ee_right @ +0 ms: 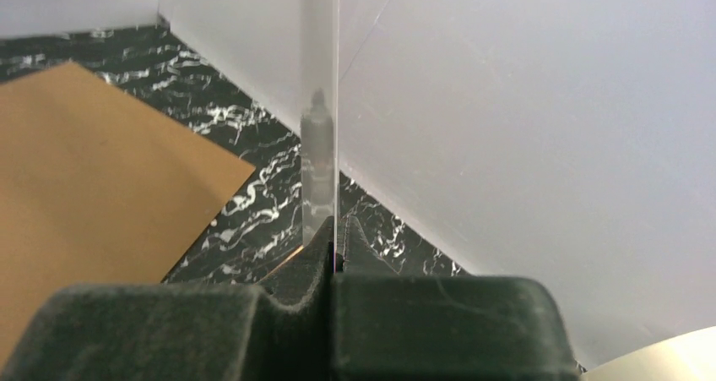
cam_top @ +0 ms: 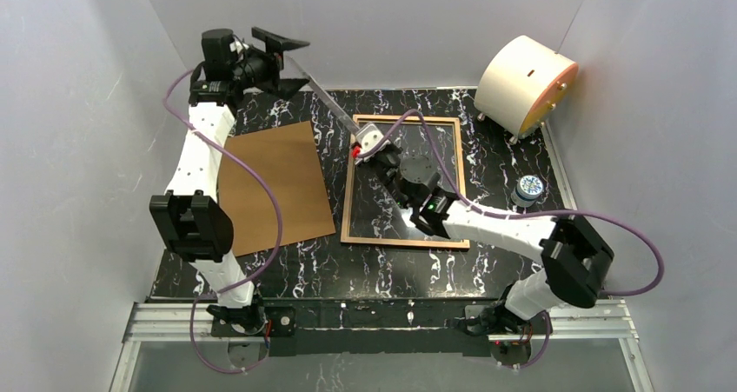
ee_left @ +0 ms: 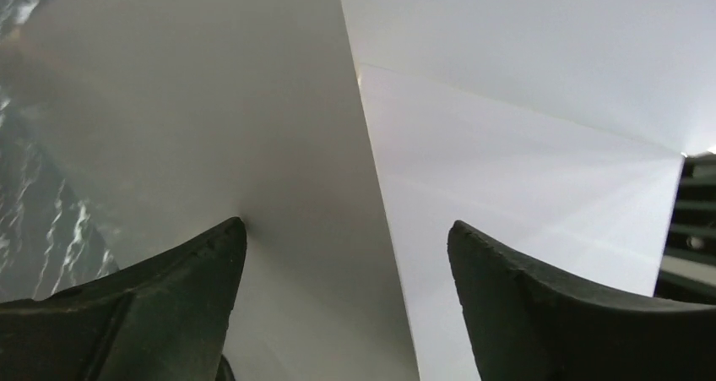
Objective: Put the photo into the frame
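Observation:
The frame (cam_top: 348,192), a light brown wooden rectangle, lies flat on the black marble table at the centre. My right gripper (cam_top: 365,144) hovers over its far left corner, shut on the lower edge of the photo (cam_top: 330,101). The photo rises edge-on up and to the left. In the right wrist view the photo (ee_right: 319,102) stands as a thin glossy strip between the closed jaws of the right gripper (ee_right: 338,237). My left gripper (cam_top: 291,60) is raised at the back left, open around the photo's upper end. In the left wrist view the photo's white back (ee_left: 211,127) shows. The left finger (ee_left: 203,254) touches it and the right finger is apart. The picture side is hidden.
A flat brown backing board (cam_top: 274,188) lies left of the frame and also shows in the right wrist view (ee_right: 93,170). A cream drum-shaped object (cam_top: 524,83) stands at the back right. A small blue and white jar (cam_top: 527,189) sits right of the frame. White walls enclose the table.

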Robot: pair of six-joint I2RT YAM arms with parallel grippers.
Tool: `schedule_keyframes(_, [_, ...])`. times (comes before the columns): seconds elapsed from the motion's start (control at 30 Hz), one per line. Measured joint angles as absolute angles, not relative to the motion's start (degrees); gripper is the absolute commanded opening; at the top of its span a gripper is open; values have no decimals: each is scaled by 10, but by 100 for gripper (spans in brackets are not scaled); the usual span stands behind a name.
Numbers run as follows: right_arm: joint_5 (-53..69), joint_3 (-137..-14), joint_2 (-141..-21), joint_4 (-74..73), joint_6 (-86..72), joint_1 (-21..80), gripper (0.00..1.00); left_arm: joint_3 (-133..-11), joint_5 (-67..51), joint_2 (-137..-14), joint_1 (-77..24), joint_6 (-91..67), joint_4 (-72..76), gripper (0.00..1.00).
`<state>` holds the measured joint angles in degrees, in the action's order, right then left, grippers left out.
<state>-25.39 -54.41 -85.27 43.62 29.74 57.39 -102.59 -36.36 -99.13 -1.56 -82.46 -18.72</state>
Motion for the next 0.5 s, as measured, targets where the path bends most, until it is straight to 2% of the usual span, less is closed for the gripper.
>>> schedule_keyframes(0.07, [-254,-558,-837,419,295,574,1,-1058,-362,-1002,-15,-816,-170,98])
schedule_keyframes(0.3, [-238,-633,-811,308,249,574,1,-1086,-351,-997,-12,-776,-108,98])
schedule_keyframes(0.5, [-229,-706,-811,201,158,574,1,-1073,-317,-981,-6,-718,-119,98])
